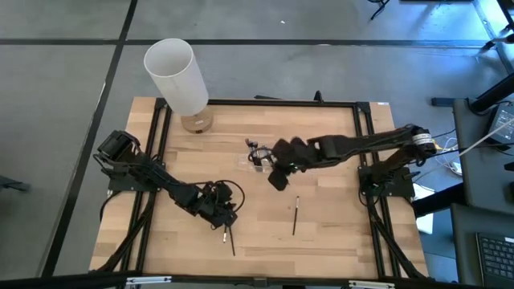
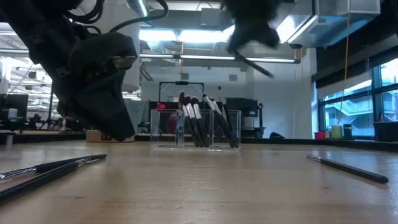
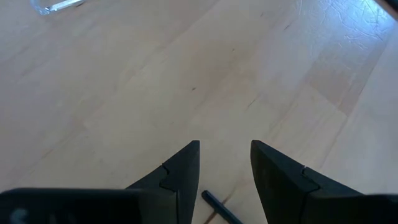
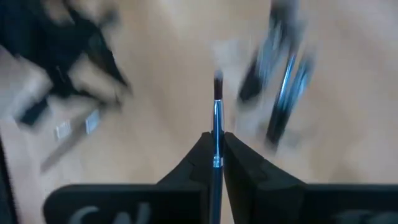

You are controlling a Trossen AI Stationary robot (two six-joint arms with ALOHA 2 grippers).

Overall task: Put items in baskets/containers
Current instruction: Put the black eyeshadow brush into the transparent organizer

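Pale wooden tabletop (image 1: 337, 241), loose brush (image 1: 295, 215), bright workshop behind.

— What do you have on the left wrist camera?
— My left gripper (image 3: 225, 163) hangs over bare desk (image 3: 186, 81), fingers (image 3: 180, 174) parted, nothing between them. A dark stick (image 3: 219, 209) lies just below the gap. A clear container corner (image 3: 56, 5) shows far off.

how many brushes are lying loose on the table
3: two brushes lying together by the left pincer, one brush alone right of centre. More may hide under the arms.
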